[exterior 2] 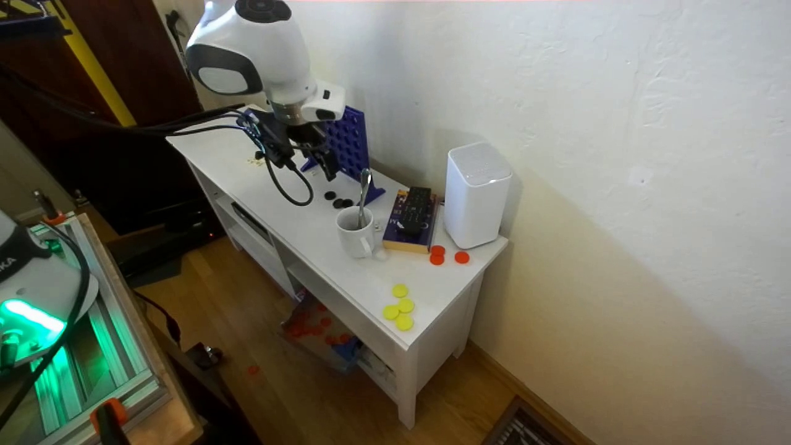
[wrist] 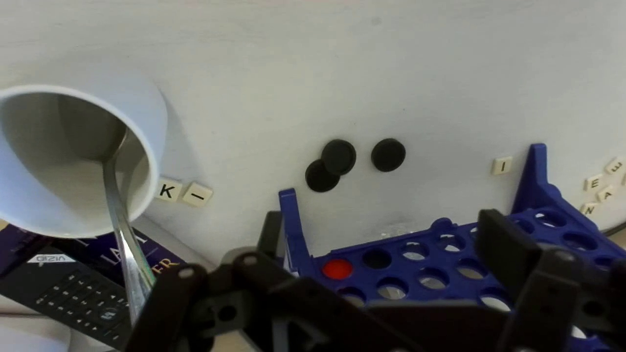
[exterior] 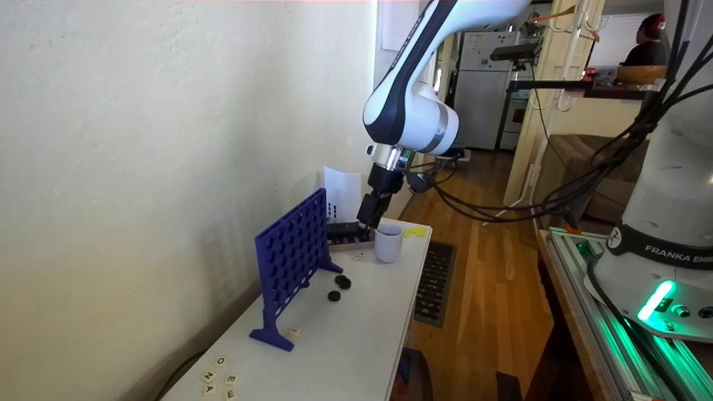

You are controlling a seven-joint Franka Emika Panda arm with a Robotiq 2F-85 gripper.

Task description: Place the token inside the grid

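- Fingers [wrist: 270, 234] of the gripper [wrist: 384, 232] stand spread wide apart at the bottom of the wrist view, with the blue grid [wrist: 364, 276] showing beyond and between them.
- A red token [wrist: 337, 269] sits in an end hole of the grid's row nearest its feet; the hole next to it shows dark.
- Three black tokens [wrist: 388, 155] lie on the white table [wrist: 234, 88] near the grid, two overlapping and the third just beside them.
- Toward the left of that view, a metal spoon [wrist: 116, 205] leans inside a white cup [wrist: 146, 107], two letter tiles [wrist: 197, 194] lie beside it, and a black remote [wrist: 63, 293] rests on a dark book [wrist: 155, 248].
- In an exterior view the arm [exterior: 415, 117] reaches over the table with the gripper angled downward; from this side I cannot tell how far its fingers part.
- The grid stands upright there on its feet, close to the wall [exterior: 139, 156], with the black tokens on its side away from the wall and more letter tiles [exterior: 231, 380] past its near foot.
- In an exterior view the gripper [exterior 2: 331, 172] hangs above the table, and the arm partly covers the grid behind it.
- Three red tokens [exterior 2: 462, 257] lie beside a white box [exterior 2: 476, 198] there, and four yellow tokens [exterior 2: 405, 305] are gathered near the table's corner.
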